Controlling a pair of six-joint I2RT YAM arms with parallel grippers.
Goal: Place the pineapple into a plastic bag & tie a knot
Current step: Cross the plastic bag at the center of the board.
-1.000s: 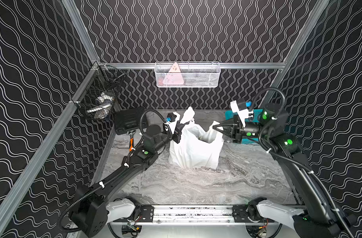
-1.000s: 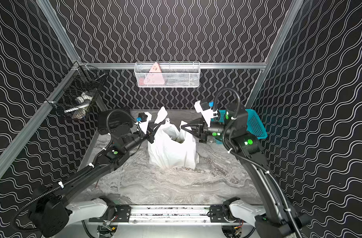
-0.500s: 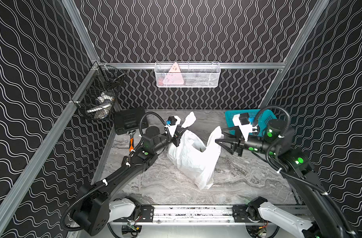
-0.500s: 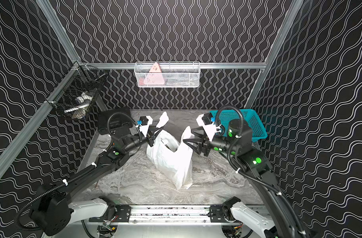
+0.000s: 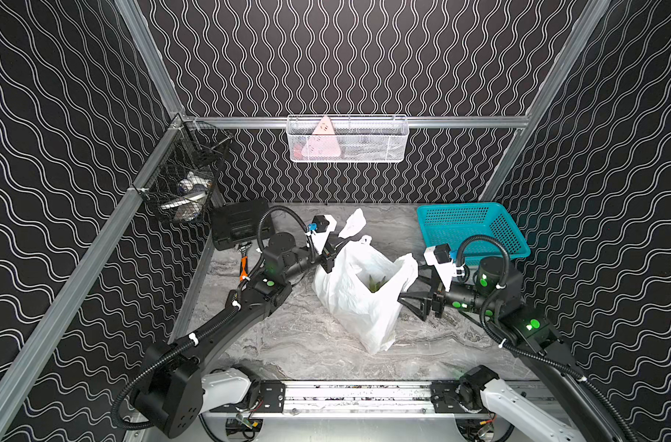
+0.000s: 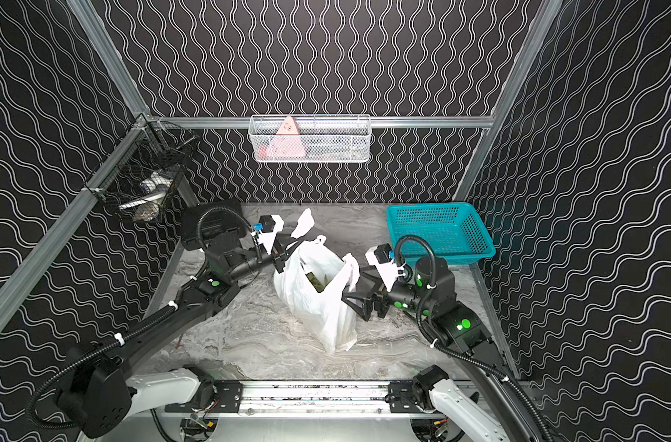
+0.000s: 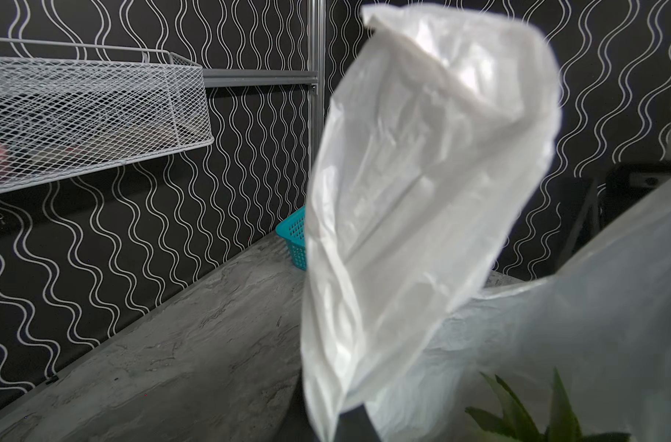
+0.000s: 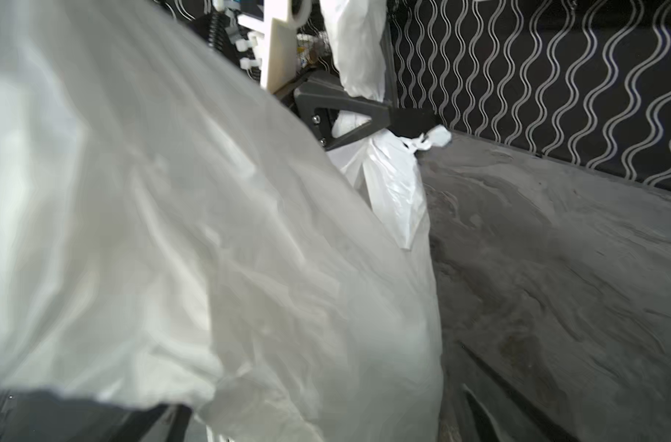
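The white plastic bag (image 5: 358,302) (image 6: 318,302) lies tilted on the marble table (image 5: 288,344), mouth open. Green pineapple (image 5: 376,284) (image 6: 318,282) (image 7: 536,417) leaves show inside it. My left gripper (image 5: 334,247) (image 6: 287,247) (image 7: 349,424) (image 8: 421,122) is shut on one bag handle (image 7: 421,172), whose end sticks up. My right gripper (image 5: 408,289) (image 6: 352,286) (image 8: 326,421) stands wide open beside the bag. The other handle (image 5: 408,264) hangs loose by its jaws, and bag plastic fills the space between them in the right wrist view. No knot is in view.
A teal basket (image 5: 471,229) (image 7: 295,241) stands at the back right, close behind the right arm. A black case (image 5: 238,225) and an orange-handled tool (image 5: 244,264) lie at the back left. Wire baskets hang on the back wall (image 5: 347,139) and left wall (image 5: 184,187).
My right gripper has opened and let go of its handle, and dropped lower and nearer the front. The bag, first stretched upright between both grippers, has sagged toward the front.
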